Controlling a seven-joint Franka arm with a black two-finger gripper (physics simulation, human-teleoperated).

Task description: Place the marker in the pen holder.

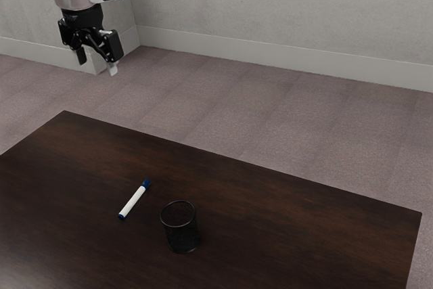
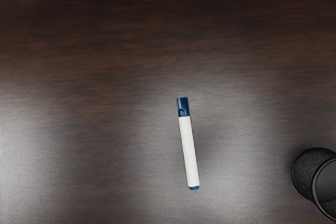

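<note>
High above the table, at the exterior view's upper left, my gripper (image 1: 97, 65) stands open, its two fingers apart with nothing between them. The white marker with a blue cap (image 1: 133, 199) lies flat on the dark table, well below the hand. In the wrist view the marker (image 2: 188, 148) lies near the middle. A black mesh pen holder (image 1: 181, 232) stands upright close beside the marker, toward the exterior view's right. Part of the pen holder (image 2: 308, 174) is cut off by the wrist view's edge.
The dark wooden table (image 1: 284, 214) carries both things. Its far edge runs across the exterior view, with carpeted floor (image 1: 270, 116) beyond and a grey wall (image 1: 270, 8) behind that.
</note>
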